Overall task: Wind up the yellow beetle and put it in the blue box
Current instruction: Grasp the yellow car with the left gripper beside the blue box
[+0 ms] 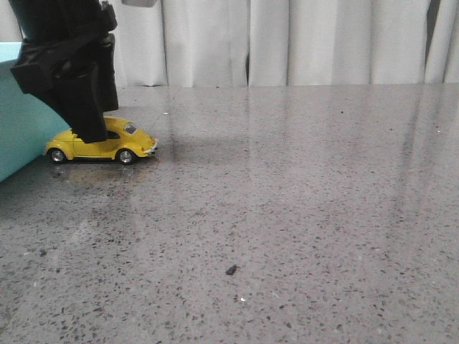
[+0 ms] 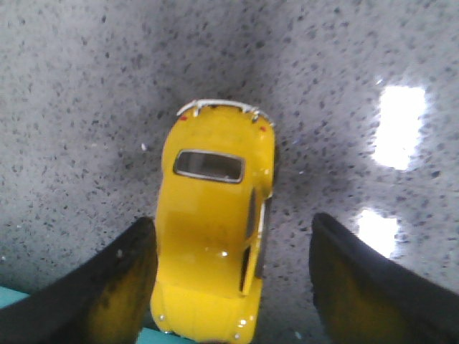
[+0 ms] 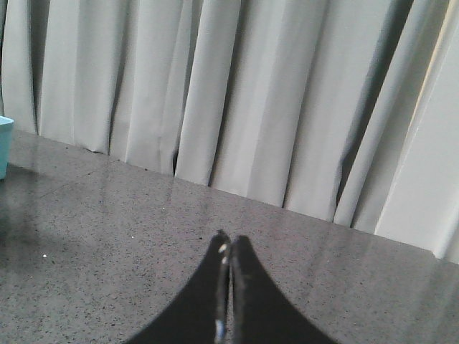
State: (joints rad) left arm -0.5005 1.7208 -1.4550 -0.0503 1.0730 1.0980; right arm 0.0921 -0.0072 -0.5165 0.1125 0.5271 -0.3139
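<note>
The yellow beetle (image 1: 104,146) stands on its wheels on the speckled table, just right of the blue box (image 1: 18,129) at the far left edge. My left gripper (image 1: 90,132) hangs over the car's roof. In the left wrist view the beetle (image 2: 215,222) lies between the open jaws of the left gripper (image 2: 233,244). One finger (image 2: 122,287) is close against the car's side; the other (image 2: 358,279) stands well apart from it. A sliver of the box (image 2: 161,338) shows under the car's end. My right gripper (image 3: 226,247) is shut and empty, off the table.
A small dark crumb (image 1: 231,270) lies on the table in front. Pale curtains (image 1: 287,43) hang behind the table's far edge. A corner of the blue box (image 3: 4,143) shows in the right wrist view.
</note>
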